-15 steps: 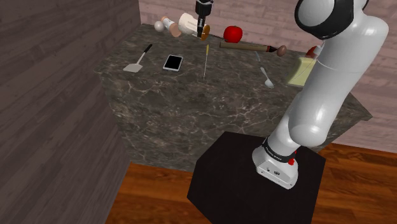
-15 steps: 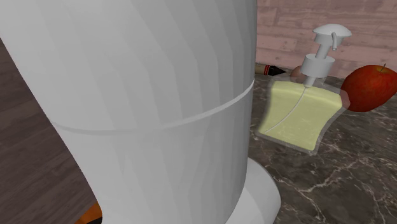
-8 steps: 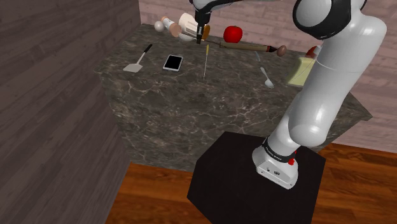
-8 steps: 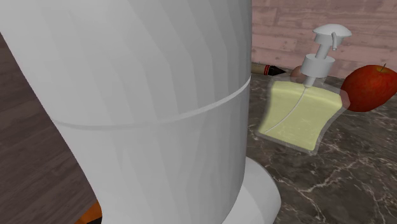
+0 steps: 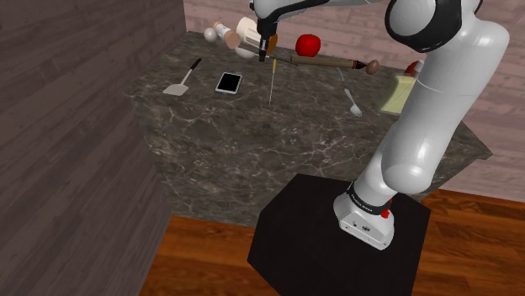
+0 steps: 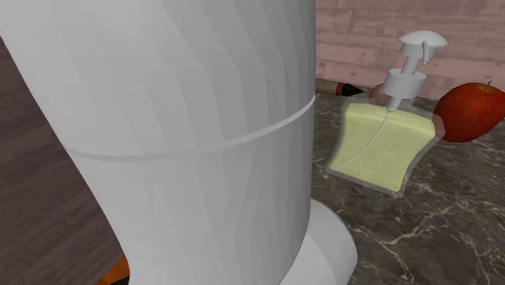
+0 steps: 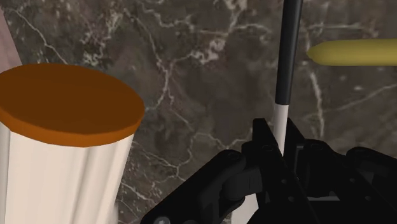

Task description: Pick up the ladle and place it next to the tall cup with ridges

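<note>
At the back of the table (image 5: 294, 143), close to the wall, the hand (image 5: 265, 52) hangs just beside the tall ridged cup (image 5: 246, 34). In the wrist view we see the hand (image 7: 278, 132) closed narrow on a slim handle, white where the fingers clasp it and black farther out. We take this to be the ladle (image 7: 291, 57); its bowl is hidden from us. So the ladle is in our grip, seemingly off the table and pointing toward the dark marbled top. The cup (image 7: 70, 127), with its orange-brown end, is right alongside.

We judge the step in hand to be the set-down next to the cup. To do it well we should lower slowly and straight, leaving a gap to the cup's ribbed wall so that neither fingers nor handle nudges it. The cup looks light and could tip or roll if knocked.

A yellow rod-like thing (image 7: 356, 52) lies on the far side of the handle from the cup. In the shoulder view a thin pale stick (image 5: 271, 84), perhaps the same thing, lies just on the stand's side of the hand. We want the ladle to land on the bare patch between it and the cup, not across either.

The handle is thin and seems held near one end, so it may swing or slip as it meets the table. We should open only once it rests, then lift straight up. The red apple (image 5: 309, 44) and the rolling pin (image 5: 328, 61) sit near, on the shoulder view's right, apart from that spot
</note>
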### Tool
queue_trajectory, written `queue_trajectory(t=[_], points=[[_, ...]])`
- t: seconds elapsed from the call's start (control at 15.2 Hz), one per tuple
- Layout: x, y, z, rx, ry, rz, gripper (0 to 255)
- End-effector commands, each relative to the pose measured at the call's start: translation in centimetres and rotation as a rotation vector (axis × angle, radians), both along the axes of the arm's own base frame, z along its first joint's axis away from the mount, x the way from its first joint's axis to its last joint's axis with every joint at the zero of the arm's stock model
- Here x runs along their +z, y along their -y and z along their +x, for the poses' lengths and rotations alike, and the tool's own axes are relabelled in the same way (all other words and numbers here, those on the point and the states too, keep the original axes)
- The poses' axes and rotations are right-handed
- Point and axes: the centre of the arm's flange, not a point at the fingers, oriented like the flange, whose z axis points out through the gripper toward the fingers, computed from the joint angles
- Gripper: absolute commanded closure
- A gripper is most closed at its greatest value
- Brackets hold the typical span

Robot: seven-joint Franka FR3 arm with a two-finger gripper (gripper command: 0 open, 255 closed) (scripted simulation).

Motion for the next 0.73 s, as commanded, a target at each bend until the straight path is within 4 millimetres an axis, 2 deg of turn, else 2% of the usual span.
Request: queue_trajectory(t=[0.0,0.07,0.13,0.46,0.66], points=[[0.0,0.0,0.0,0.0,0.0,0.0,255],[0.0,0.0,0.0,0.0,0.0,0.0,255],[0.0,0.0,0.0,0.0,0.0,0.0,0],[0.0,0.0,0.0,0.0,0.0,0.0,0],[3.9,-0.7,-0.6,0.0,0.0,0.0,0]])
